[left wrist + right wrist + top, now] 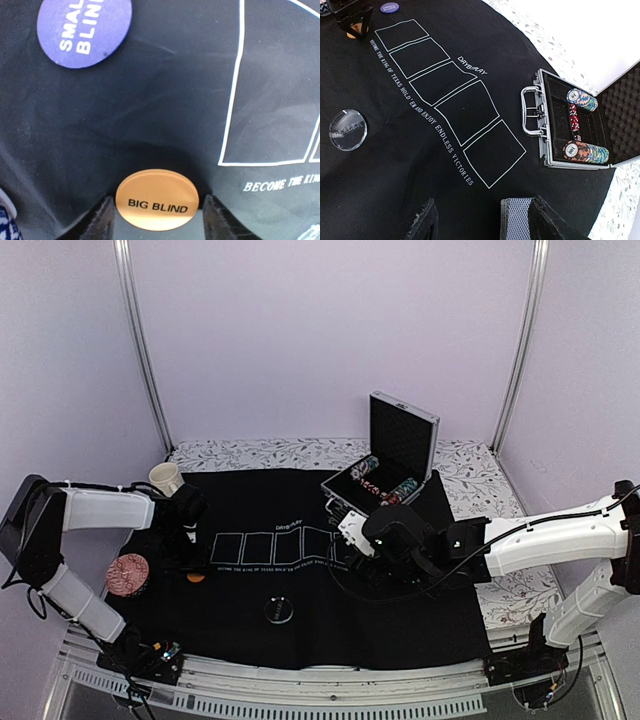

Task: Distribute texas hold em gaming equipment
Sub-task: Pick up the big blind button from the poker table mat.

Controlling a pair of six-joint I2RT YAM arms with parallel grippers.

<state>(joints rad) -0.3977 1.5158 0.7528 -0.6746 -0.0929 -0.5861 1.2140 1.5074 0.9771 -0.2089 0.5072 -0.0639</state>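
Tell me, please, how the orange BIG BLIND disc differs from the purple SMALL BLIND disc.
The BIG BLIND disc is orange with black lettering; the SMALL BLIND disc is purple with white lettering. The BIG BLIND disc sits between the fingers of the left gripper, though whether it is gripped cannot be told; the SMALL BLIND disc lies farther off on the black mat, clear of them. Both are round, flat, labelled discs.
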